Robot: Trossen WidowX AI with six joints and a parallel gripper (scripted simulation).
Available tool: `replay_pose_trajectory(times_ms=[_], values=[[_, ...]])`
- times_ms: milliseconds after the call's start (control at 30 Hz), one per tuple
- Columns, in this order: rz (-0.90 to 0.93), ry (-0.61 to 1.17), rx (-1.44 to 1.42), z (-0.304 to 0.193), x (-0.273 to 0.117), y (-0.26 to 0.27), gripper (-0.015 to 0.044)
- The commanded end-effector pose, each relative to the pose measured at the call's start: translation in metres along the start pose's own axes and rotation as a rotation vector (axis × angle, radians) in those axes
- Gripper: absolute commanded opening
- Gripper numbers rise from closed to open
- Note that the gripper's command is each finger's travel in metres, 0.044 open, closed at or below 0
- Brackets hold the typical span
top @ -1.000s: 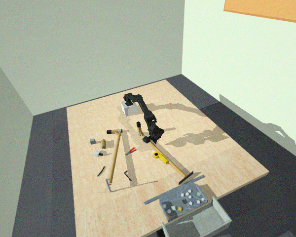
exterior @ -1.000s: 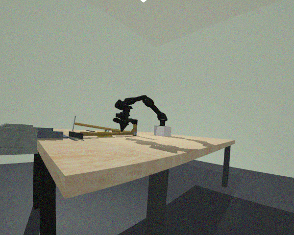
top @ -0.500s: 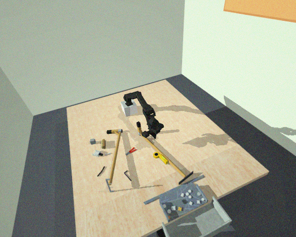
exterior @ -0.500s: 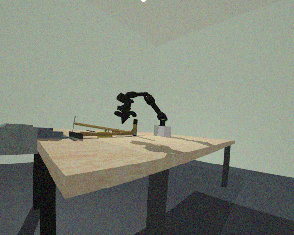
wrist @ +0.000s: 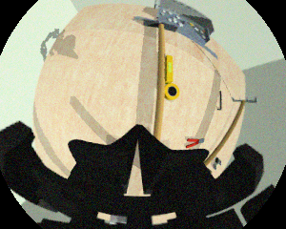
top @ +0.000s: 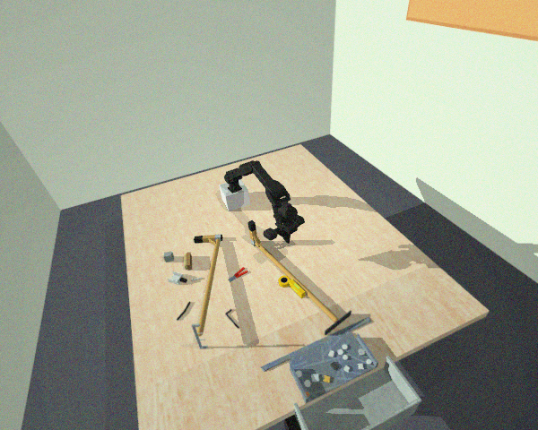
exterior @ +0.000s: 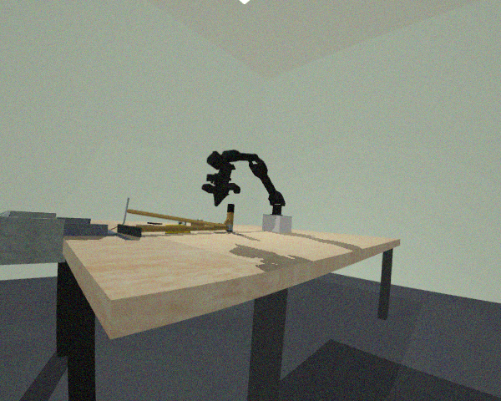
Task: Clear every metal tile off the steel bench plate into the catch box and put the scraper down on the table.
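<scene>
My gripper is shut and empty, in the air above the table, beside the black-tipped upright grip of the long scraper. The long scraper lies along the table; its black blade is just before the near edge of the steel bench plate. Several metal tiles lie scattered on the plate, most of them white or grey, a yellow one among them. The grey catch box is at the plate's far end; no tiles are visible inside it.
A second wooden-handled tool with a thin steel head lies to the left. A yellow level and a yellow ring-shaped item sit against the scraper's handle. Red-handled pliers and a hex key lie between the tools.
</scene>
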State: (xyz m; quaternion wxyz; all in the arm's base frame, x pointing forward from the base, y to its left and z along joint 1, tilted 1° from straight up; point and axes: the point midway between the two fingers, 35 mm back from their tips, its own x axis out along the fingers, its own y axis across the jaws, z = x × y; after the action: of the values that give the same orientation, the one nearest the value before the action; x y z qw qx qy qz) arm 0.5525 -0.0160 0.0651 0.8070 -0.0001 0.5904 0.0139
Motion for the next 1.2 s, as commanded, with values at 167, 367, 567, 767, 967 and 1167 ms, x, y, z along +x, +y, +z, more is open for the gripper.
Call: replay_pose_trajectory(times_ms=[167,367,567,767,967,1167], values=[[-0.009,0.006,0.023,-0.001,0.008,0.001,0.0000],[-0.009,0.015,0.027,-0.003,0.023,0.001,0.0000],[-0.009,0.023,0.030,-0.006,0.038,0.001,0.0000],[-0.009,0.032,0.033,-0.009,0.053,0.001,0.0000],[-0.010,0.041,0.037,-0.013,0.068,0.001,0.0000],[-0.010,0.049,0.040,-0.017,0.083,0.001,0.0000]])
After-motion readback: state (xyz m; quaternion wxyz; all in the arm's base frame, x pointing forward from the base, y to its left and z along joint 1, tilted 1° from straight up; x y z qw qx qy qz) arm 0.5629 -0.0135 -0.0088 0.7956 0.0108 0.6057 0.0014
